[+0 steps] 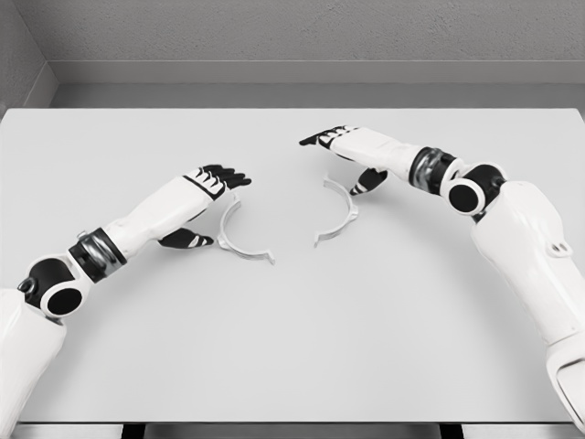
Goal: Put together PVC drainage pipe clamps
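Clamp halves, left [239, 240] and right [340, 210], lie apart on the counter [292, 347]. Left hand [212, 187] and right hand [340, 146] hover beside them, fingers extended, gripping nothing

Two curved clamp halves lay apart on the grey worktop [292, 347]. The left hand [206, 197] hovered beside the left clamp half [239, 240], fingers [228, 174] spread; the right hand [352, 151] hung open over the right clamp half [340, 212].

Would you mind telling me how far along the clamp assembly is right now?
Nothing is joined yet. The two clamp halves, left half and right half, lie apart on the table. The left hand and right hand hover open beside them, holding nothing. Grasping both halves and fitting them together remains.
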### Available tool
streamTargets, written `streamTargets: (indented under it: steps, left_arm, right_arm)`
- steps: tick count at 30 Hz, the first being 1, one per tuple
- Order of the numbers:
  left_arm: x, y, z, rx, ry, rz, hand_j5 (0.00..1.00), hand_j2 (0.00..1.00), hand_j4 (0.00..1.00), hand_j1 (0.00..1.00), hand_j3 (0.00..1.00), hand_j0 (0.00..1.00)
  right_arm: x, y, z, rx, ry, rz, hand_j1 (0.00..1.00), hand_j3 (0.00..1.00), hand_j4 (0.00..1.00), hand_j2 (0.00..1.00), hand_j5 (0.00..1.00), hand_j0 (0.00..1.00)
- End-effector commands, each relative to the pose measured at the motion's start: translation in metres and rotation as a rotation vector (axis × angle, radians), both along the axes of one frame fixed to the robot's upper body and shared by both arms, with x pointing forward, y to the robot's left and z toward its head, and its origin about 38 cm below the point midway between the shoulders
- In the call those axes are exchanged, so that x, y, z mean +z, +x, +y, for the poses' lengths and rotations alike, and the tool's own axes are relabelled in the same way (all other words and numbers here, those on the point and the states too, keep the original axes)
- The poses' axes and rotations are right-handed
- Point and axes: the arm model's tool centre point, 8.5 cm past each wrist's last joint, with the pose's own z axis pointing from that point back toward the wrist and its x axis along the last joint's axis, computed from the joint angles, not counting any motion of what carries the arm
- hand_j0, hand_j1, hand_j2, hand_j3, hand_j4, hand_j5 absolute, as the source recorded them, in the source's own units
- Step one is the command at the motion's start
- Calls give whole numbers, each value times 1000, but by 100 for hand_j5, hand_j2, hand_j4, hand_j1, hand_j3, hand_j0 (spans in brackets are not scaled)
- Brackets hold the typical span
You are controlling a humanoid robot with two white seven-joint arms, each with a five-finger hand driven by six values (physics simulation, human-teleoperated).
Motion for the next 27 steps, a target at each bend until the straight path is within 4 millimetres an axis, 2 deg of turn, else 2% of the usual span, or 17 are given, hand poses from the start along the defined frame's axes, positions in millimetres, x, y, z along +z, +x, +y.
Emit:
streamTargets:
  steps: [1,27]
  left_arm:
    - [1,0,0,1,-7,0,100,100,100,100,100,100]
    - [1,0,-1,-1,-11,0,100,100,100,100,100,100]
  right_arm:
    - [0,0,1,0,1,1,100,100,100,100,100,100]
    - [-3,-3,11,26,-2,5,100,100,100,100,100,100]
